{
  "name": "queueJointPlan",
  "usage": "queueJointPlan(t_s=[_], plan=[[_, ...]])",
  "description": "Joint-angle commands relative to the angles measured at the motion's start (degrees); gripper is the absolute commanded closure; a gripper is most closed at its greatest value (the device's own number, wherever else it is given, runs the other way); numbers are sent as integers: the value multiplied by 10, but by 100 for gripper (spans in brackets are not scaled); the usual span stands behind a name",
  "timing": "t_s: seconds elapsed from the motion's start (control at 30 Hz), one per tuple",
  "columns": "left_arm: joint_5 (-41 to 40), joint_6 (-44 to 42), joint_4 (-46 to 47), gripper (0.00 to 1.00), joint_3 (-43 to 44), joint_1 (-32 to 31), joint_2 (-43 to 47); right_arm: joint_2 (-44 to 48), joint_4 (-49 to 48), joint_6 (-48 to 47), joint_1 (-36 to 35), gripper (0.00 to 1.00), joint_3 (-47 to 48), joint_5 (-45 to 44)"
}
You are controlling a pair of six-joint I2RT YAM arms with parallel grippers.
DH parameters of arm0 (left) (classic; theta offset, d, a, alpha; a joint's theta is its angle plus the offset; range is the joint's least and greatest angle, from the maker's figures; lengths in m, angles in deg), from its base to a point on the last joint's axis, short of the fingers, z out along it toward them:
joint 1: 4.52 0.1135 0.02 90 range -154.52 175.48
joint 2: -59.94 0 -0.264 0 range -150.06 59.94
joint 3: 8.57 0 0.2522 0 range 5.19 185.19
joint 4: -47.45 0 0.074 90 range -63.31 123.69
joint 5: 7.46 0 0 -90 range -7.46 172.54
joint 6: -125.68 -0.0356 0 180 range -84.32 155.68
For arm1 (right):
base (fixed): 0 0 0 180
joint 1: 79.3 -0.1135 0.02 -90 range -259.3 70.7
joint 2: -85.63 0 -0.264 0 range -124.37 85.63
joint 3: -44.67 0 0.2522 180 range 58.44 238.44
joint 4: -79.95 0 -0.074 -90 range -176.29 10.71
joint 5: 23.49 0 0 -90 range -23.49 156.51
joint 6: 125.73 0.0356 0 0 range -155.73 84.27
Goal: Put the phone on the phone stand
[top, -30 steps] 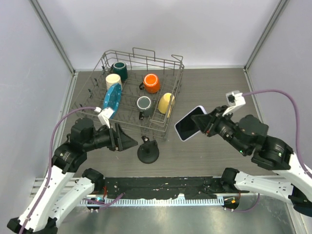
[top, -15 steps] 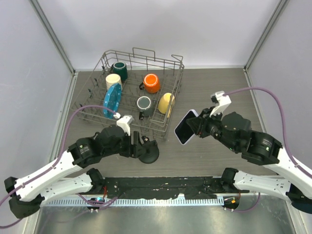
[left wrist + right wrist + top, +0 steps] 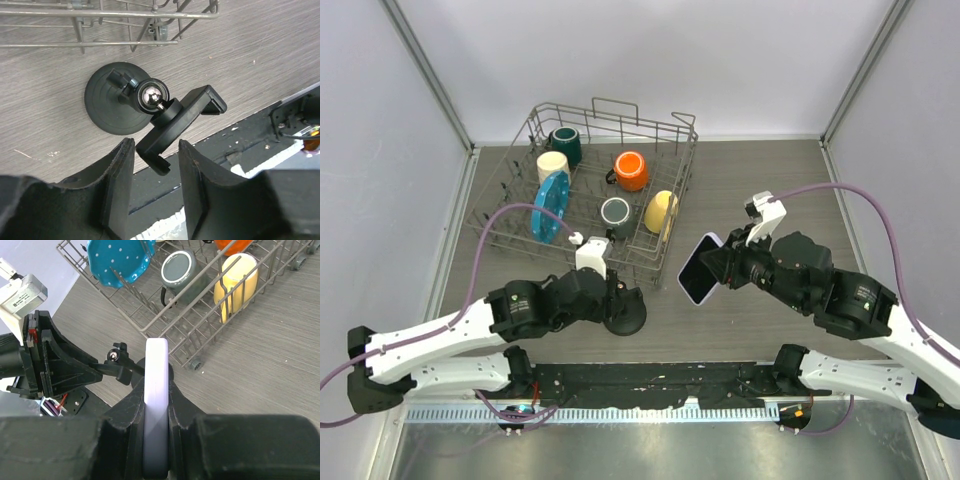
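Two arms divide the work: right fingers [image 3: 131,430] clamp the phone [image 3: 698,272] edge-on, aloft right of centre, while left fingers [image 3: 119,190], half-spread, straddle the cradle of the phone stand [image 3: 623,312] at lower centre, presumably to steady it on the bench [image 3: 770,190].

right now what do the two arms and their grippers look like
The left arm and right arm have white shells with black joints. The left gripper and right gripper are black and two-fingered. A purple cable loops to a small white camera box on each wrist.
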State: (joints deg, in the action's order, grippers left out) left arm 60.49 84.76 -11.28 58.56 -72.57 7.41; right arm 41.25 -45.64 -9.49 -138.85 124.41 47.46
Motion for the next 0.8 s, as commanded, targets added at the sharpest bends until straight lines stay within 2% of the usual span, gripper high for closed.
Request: queueJointPlan(t_s=[0.0, 0.03, 0.07, 0.13, 0.17, 0.3, 0.5, 0.6, 0.77], plan=[[-69, -9, 1, 61, 27, -30, -13, 5, -49, 1, -2, 99, 2, 6], [-75, -16, 3, 66, 27, -31, -13, 4, -49, 1, -2, 99, -1, 7], [-75, -34, 1, 77, 25, -31, -12, 3, -47, 2, -2, 99, -2, 8], [-68, -58, 6, 82, 19, -31, -4, -3, -42, 3, -2, 99, -2, 12], [-50, -71, 10, 88, 17, -31, 1, -4, -38, 1, -2, 99, -2, 14], [26, -180, 53, 99, -8, -31, 39, -9, -45, -10, -2, 99, -11, 40], [117, -327, 47, 100, -5, -30, 60, -15, -66, -18, -2, 99, -17, 107], [166, -359, 51, 100, -1, -30, 50, -8, -93, -16, -2, 99, -26, 146], [156, -369, 73, 100, 0, -30, 46, 0, -118, -7, -2, 99, -45, 183]])
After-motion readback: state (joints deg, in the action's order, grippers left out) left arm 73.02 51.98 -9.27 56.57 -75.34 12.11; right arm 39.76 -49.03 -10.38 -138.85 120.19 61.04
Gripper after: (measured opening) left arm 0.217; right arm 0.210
